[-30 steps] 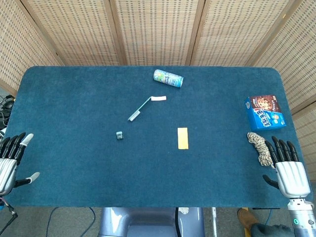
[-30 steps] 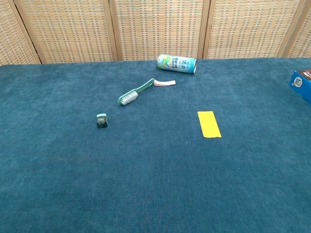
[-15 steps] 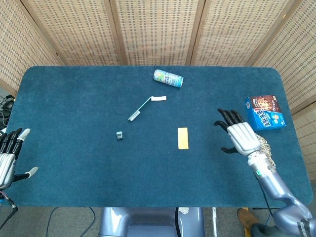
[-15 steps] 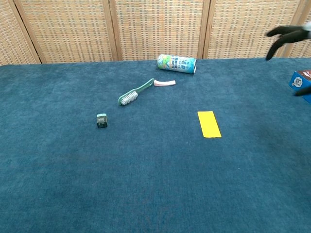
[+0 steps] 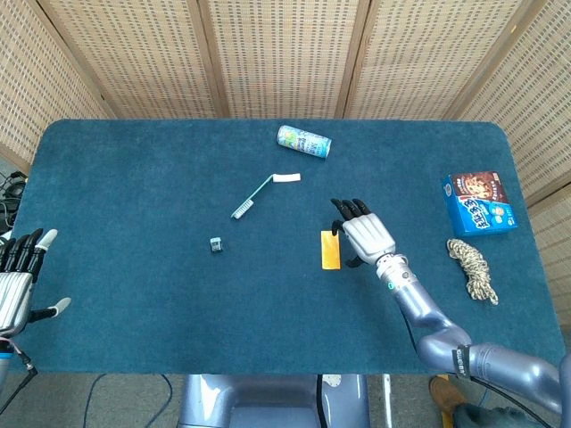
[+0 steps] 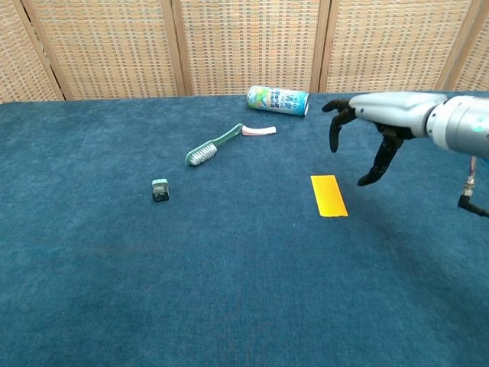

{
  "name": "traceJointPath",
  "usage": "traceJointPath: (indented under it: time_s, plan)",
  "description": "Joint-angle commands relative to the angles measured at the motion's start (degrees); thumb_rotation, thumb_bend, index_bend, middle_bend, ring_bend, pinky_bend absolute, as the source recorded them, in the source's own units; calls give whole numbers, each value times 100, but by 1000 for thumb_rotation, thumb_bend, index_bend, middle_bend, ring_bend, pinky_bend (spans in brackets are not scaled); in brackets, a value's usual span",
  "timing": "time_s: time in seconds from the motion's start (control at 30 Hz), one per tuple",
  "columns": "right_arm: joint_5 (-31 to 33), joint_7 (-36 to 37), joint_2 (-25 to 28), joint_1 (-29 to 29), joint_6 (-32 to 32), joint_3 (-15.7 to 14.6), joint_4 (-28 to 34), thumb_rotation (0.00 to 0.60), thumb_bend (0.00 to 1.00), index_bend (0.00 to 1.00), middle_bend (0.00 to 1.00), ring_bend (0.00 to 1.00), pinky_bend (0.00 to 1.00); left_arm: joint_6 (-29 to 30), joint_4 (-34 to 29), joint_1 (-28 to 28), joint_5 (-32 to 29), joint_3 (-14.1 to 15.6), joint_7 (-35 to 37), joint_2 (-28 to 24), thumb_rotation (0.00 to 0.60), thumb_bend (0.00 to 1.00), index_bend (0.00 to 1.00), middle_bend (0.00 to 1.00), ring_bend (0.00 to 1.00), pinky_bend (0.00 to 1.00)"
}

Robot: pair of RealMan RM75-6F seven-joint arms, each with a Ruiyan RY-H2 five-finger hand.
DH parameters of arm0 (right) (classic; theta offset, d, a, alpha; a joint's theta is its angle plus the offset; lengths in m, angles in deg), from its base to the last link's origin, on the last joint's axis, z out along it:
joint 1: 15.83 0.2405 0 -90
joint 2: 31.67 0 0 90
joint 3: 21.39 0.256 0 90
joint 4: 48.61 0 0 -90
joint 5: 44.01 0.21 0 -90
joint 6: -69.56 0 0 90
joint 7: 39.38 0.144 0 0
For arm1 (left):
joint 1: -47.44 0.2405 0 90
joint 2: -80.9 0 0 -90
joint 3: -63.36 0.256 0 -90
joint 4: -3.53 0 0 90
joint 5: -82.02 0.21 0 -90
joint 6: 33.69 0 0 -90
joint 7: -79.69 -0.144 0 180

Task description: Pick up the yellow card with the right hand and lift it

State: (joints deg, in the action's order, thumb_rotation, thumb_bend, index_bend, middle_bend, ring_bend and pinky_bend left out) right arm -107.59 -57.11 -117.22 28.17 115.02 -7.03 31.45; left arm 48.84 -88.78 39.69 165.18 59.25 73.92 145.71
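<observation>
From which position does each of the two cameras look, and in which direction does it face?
Head view: high above the near edge, looking steeply down on the whole blue table; shows the left hand and right hand.
Chest view: low at the near edge, looking across the table toward the wicker screens; shows only the right hand.
Shared: yellow card, can, brush.

Both hands — right hand (image 5: 367, 237), left hand (image 5: 16, 283) — have silver-grey backs and black fingers.
</observation>
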Motion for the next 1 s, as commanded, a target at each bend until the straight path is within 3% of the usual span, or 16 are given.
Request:
traceJointPath:
  time_s: [0.03, 0.5, 1.0]
  plan:
    - [95, -25, -242, 82, -15, -107, -211, 600, 164, 438, 0, 0, 0, 2, -9, -6, 15, 5, -5, 0, 600, 0, 0, 0, 0, 0]
    - [271, -292, -873, 316, 15, -275, -817, 600, 207, 452, 0, 0, 0, 41, -39, 2, 15, 9, 26, -27, 600, 0, 0, 0, 0, 0]
    - [637, -573, -1198, 464, -39, -338, -1147, 600, 210, 452, 0, 0, 0, -15, -10, -26, -47, -8, 82, -41, 600, 0, 0, 0, 0, 0]
